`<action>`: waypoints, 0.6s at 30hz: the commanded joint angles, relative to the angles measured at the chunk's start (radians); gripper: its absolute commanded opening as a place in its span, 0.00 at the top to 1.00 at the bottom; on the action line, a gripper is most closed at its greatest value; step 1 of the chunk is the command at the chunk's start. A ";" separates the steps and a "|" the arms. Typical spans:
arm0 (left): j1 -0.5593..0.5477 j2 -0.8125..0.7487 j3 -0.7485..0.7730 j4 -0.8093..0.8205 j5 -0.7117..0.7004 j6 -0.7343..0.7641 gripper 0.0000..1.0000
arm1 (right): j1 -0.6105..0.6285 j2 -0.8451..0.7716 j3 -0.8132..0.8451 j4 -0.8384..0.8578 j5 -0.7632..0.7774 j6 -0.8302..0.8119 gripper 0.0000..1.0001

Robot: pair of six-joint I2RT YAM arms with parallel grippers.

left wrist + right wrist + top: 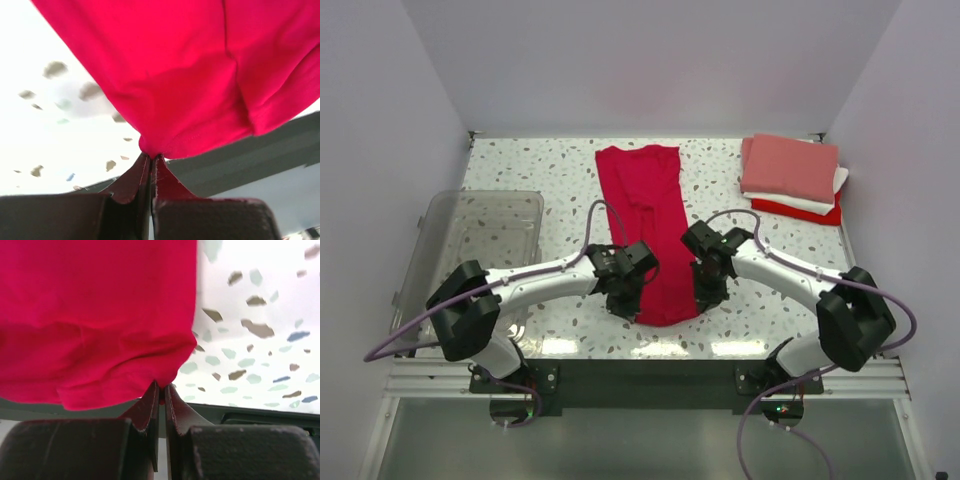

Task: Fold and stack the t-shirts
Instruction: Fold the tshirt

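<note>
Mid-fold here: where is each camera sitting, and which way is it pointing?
Top external: above and behind the bases, looking down on the table; shows both arms, the crimson shirt, folded stack, bin.
Left wrist: on the left gripper, looking along shut fingers pinching the shirt's near edge.
Right wrist: on the right gripper, likewise, at the other corner.
Shared: all three show the crimson shirt and speckled table.

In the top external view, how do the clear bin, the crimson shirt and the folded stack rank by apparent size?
1. clear bin, partly hidden by the left arm
2. crimson shirt, nearly as large
3. folded stack, clearly smallest
</note>
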 commanded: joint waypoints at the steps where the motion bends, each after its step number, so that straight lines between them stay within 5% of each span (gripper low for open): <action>1: 0.076 -0.036 0.023 0.029 0.020 0.053 1.00 | -0.006 0.055 0.108 0.009 0.028 -0.026 1.00; 18: 0.360 0.215 0.348 0.012 0.008 0.270 1.00 | -0.198 0.434 0.536 0.052 0.079 -0.188 1.00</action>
